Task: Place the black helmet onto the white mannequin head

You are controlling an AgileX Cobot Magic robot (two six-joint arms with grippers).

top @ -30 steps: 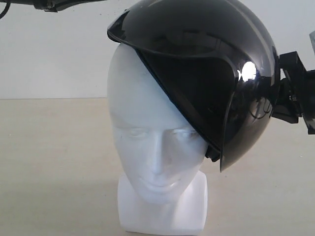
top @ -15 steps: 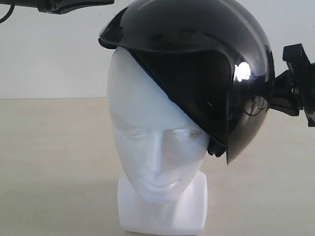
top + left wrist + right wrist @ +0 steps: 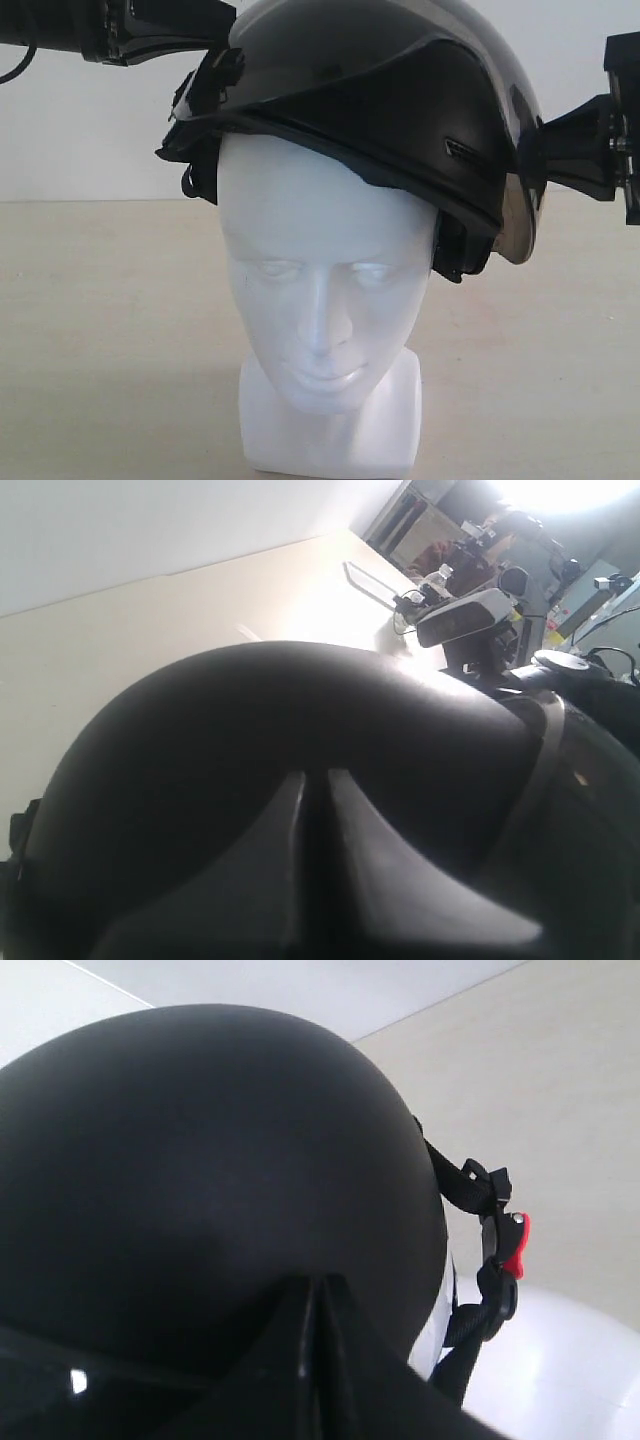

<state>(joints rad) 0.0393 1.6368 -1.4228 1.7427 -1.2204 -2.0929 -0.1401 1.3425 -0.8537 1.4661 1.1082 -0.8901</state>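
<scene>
The black helmet (image 3: 380,120) sits over the crown of the white mannequin head (image 3: 320,270), nearly level, its lower right edge a little lower. The face below the brow stays uncovered. My left gripper (image 3: 215,60) is shut, its tips against the helmet's upper left side; in the left wrist view its tips (image 3: 315,775) touch the dark shell (image 3: 250,720). My right gripper (image 3: 535,160) is shut too, tips against the helmet's right side. The right wrist view shows those tips (image 3: 318,1280) on the matte shell (image 3: 200,1140), with the white head (image 3: 560,1360) below.
A black strap with a red buckle (image 3: 515,1245) hangs off the helmet beside the head. The head's blocky base (image 3: 330,430) stands on a beige table (image 3: 100,350) before a white wall. The right arm's camera (image 3: 465,620) and background clutter (image 3: 450,560) lie beyond the helmet.
The helmet has swung from steeply tilted on the right side of the head to almost level over the crown. The left gripper has come down onto its left side; the right gripper rose slightly.
</scene>
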